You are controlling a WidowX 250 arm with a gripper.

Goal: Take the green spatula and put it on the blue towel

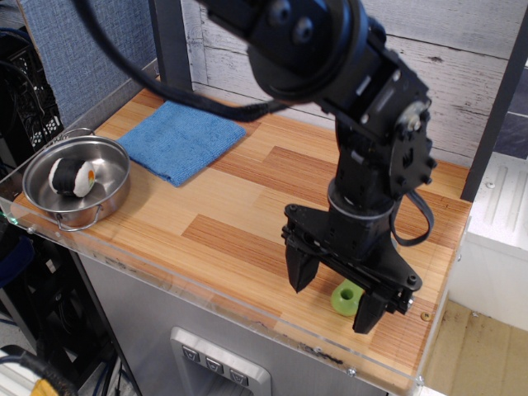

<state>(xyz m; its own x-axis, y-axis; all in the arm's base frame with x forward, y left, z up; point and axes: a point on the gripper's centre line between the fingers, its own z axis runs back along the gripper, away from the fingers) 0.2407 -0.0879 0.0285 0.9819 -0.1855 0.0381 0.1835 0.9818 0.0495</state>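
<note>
1. One gripper (334, 299), jaws spread, is straddling the one green spatula (347, 298) (only its handle end showing) near the counter's front-right edge.
2. One blue towel (181, 140) is lying well apart, back-left.

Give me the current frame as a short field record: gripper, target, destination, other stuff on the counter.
gripper: gripper low over the right front of the counter, jaws spread
target: green spatula, only the handle end shows between the jaws; blade hidden by the arm
contact: cannot tell whether the jaws touch the handle
destination: blue towel, flat at the back left, nothing on it
other: steel pot at the left front edge, holding a small white and black toy
task state: spatula not yet lifted
</note>
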